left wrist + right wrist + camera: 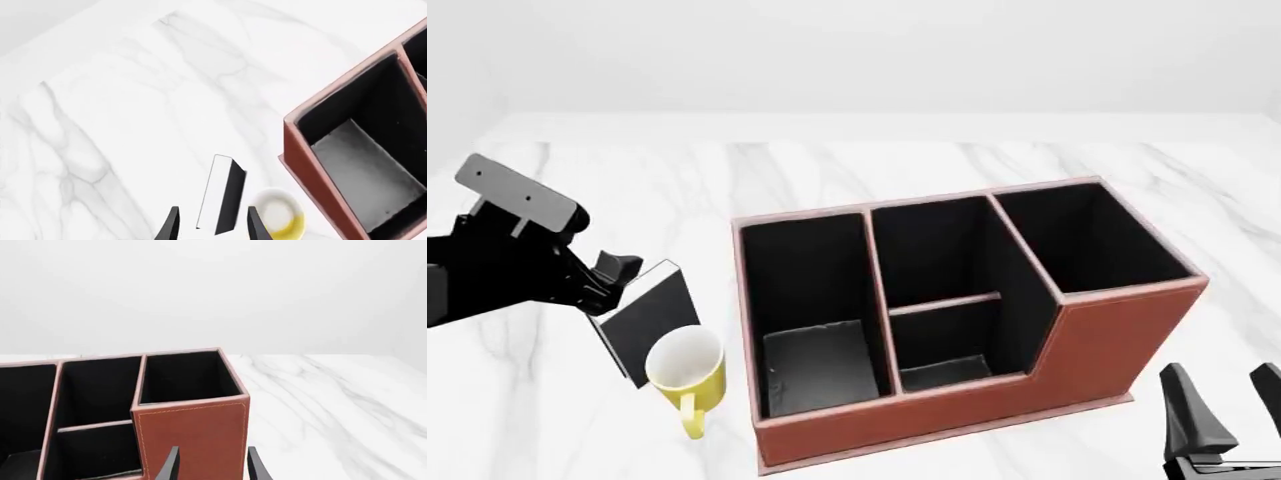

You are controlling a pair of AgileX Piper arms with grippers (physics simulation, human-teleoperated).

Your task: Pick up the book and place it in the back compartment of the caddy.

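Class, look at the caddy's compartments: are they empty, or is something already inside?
Empty. Every cell of the caddy shows only black lining; the book is outside, beside the mug.

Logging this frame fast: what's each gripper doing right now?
Left gripper: open above the book, which rests on the table beside the yellow mug.
Right gripper: open, holding nothing, near the caddy.

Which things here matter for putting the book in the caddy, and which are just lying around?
For the job: book, caddy, its back compartment, left gripper.

Lying about: mug. Right gripper idle.
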